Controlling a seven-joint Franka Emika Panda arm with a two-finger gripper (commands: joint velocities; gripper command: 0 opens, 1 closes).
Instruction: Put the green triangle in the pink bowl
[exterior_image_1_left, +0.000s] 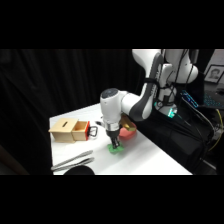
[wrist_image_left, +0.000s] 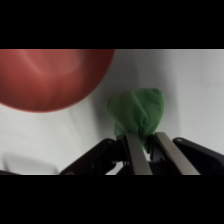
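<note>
A: Where is the green triangle (wrist_image_left: 137, 111) at this moment?

B: In the wrist view it sits a little right of the centre, on the white table (wrist_image_left: 195, 90). In the side view it is low in the middle of the frame, directly under the arm.

A: And the gripper (wrist_image_left: 147, 150), what does it do?

B: Its two fingers (wrist_image_left: 134, 152) rise from the bottom edge and stand close to each other, with only a narrow gap. Their tips reach the lower edge of the green triangle. They look to pinch it there, but I cannot tell this for sure.

A: Where is the pink bowl (wrist_image_left: 47, 77)?

B: It fills the upper left of the wrist view, just beside the triangle and not touching it. In the side view it is just right of the gripper.

A: What else is there?

B: A tan wooden box (exterior_image_1_left: 69, 131) is at the left of the table, and metal tongs (exterior_image_1_left: 72, 161) lie at the lower left.
</note>
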